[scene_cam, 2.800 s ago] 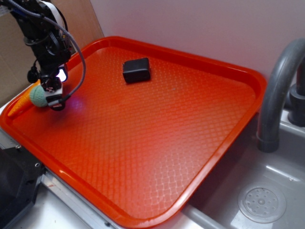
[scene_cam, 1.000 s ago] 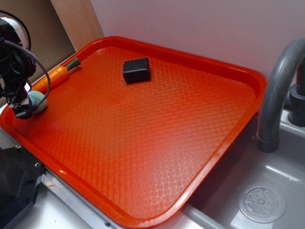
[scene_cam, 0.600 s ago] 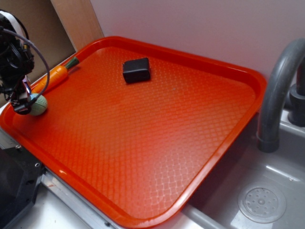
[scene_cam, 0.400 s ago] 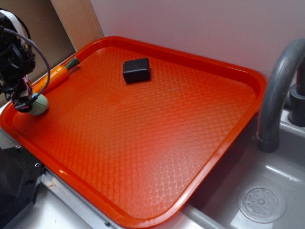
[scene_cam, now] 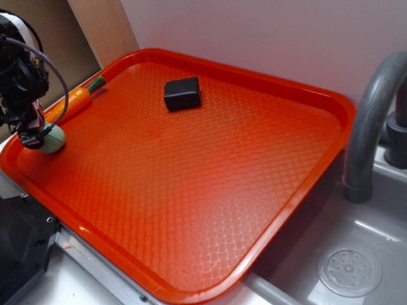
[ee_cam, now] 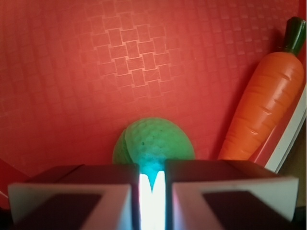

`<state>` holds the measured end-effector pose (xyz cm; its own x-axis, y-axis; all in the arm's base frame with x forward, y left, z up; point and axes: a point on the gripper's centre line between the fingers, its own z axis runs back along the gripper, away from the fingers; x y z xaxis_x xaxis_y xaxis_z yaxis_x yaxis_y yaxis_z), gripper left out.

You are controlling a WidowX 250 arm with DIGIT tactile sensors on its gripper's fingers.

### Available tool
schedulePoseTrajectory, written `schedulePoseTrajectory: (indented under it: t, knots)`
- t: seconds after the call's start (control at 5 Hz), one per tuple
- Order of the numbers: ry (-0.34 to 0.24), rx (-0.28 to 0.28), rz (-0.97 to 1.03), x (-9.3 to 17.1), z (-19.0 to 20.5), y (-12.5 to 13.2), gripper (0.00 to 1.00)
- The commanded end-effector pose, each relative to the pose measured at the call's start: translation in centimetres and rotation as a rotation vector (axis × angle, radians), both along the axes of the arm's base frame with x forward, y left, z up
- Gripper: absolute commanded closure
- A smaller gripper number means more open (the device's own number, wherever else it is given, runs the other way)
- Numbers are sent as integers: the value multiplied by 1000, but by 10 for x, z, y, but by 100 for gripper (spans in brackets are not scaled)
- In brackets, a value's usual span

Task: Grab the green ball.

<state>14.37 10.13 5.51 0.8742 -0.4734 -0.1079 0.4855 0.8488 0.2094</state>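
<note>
Exterior: red tray (scene_cam: 305, 95) holds black block (scene_cam: 182, 93), carrot (scene_cam: 75, 101), green ball (scene_cam: 53, 138); jaws nearly shut, gripping nothing.

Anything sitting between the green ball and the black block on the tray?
Nothing. In the exterior view, only bare tray surface runs from the green ball to the black block; the carrot lies off to the side along the rim.

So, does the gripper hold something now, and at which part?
No, nothing: the gripper is at the green ball, but the ball is just beyond its nearly shut fingertips.
</note>
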Motion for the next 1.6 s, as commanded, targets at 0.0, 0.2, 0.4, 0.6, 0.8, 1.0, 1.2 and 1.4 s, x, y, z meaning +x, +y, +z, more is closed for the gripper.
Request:
schedulePoseTrajectory:
  t: [0.0,0.2,0.4,0.6,0.8,1.0,1.2,1.4]
  knots:
    - [-6,-43,29,11,11,-8,18]
    - [1,-38,49,11,6,-6,0]
    - [-19,-53,69,15,4,-8,0]
    - [-3,-51,71,16,0,-10,0]
    - [-3,-33,87,17,-5,-6,0]
    - [2,-5,114,18,-15,-1,0]
    - [-10,13,131,23,-20,1,0]
    - [-16,19,150,29,-21,5,0]
